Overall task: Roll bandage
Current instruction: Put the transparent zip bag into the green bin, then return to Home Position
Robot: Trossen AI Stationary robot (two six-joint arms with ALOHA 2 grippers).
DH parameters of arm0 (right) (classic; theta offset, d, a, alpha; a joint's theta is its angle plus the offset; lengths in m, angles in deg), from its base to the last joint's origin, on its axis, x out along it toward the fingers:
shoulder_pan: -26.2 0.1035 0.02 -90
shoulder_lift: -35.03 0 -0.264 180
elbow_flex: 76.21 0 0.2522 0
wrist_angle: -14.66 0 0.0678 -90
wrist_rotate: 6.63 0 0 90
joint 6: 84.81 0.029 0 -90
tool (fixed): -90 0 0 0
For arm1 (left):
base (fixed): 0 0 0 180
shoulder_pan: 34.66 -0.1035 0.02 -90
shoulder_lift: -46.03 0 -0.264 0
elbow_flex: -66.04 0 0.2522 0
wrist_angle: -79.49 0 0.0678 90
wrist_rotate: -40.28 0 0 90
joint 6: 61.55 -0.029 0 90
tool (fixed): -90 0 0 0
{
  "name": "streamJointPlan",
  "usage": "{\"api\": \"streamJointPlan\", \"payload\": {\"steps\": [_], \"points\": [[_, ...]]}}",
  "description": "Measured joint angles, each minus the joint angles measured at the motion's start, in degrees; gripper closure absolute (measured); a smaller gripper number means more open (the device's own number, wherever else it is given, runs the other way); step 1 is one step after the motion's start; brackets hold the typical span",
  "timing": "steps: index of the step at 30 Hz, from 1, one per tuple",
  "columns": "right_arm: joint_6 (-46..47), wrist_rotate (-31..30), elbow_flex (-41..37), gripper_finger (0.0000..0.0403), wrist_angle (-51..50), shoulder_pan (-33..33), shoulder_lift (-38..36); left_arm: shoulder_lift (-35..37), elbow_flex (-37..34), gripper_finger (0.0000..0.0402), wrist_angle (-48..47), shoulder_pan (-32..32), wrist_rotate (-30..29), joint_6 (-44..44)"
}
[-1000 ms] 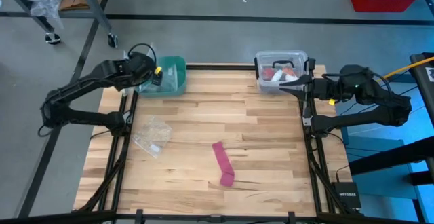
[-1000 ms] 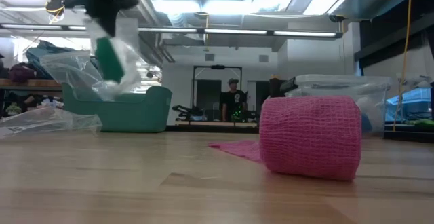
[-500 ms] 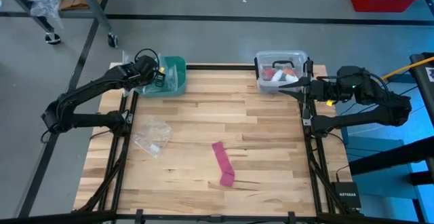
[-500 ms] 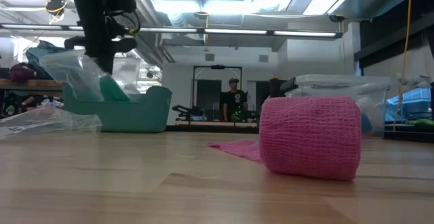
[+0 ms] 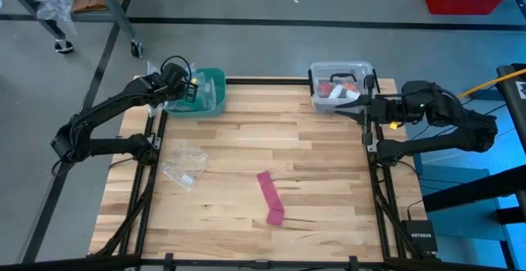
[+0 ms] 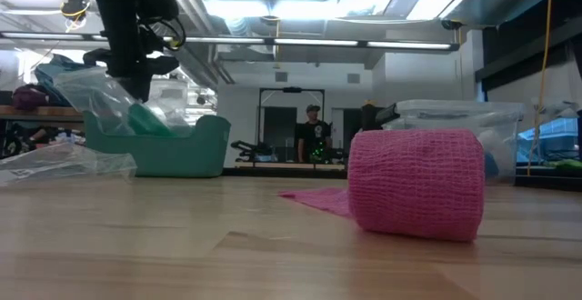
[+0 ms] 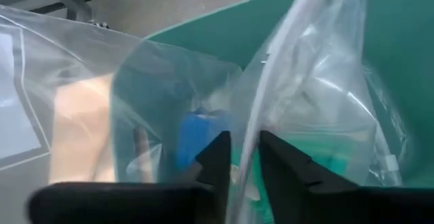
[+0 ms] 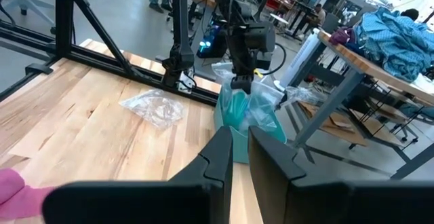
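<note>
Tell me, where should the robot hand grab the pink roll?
Probably the fat pink roll itself, not its flat tail. The roll lies on its side on the table, so its round top stands clear: come straight down from above and pinch across it. The tail lies flat on the wood, leaving little edge to catch.

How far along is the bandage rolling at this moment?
Done: the pink bandage is mostly rolled. The teal-green cloth seems to sit inside a clear plastic bag in the teal plastic bin. In hand: the left pincer is at that bag over the bin; the right pincer waits beside the clear plastic box. Left: letting go of the bag, rolling up the pink tail. The pink bandage lies mostly rolled mid-table.
</note>
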Motion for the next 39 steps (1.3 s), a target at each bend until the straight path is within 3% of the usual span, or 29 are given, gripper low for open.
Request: {"api": "streamJointPlan", "payload": {"steps": [7, 12, 17, 24, 29, 34, 39], "points": [[-0.02, -0.10, -0.04, 0.0352, 0.15, 0.00, 0.39, 0.00, 1.10, 0.0230, 0.15, 0.00, 0.20, -0.31], [-0.07, -3.06, -0.04, 0.0352, 0.23, 0.02, 0.36, 0.98, 3.95, 0.0194, -1.02, 0.18, 3.83, -3.12], [-0.11, -5.93, -0.04, 0.0352, 0.25, 0.02, -0.81, 4.43, 7.80, 0.0191, -1.07, 1.59, 4.50, -4.51], [-1.58, -2.94, -0.04, 0.0352, -0.01, 0.02, -4.32, 14.89, 10.73, 0.0192, -0.81, 6.17, 5.36, -10.54], [-1.50, -1.83, -3.98, 0.0352, 0.43, 0.02, -9.21, 24.75, 10.47, 0.0194, -1.24, 11.31, 16.25, -9.80], [1.43, -4.03, -13.95, 0.0352, 3.74, 0.02, -16.21, 33.36, 10.36, 0.0196, -1.02, 16.06, 29.67, -7.63], [2.23, -2.48, -28.58, 0.0352, 16.67, 0.02, -22.95, 39.79, 4.48, 0.0196, 3.55, 18.45, 31.87, -5.71]]}}
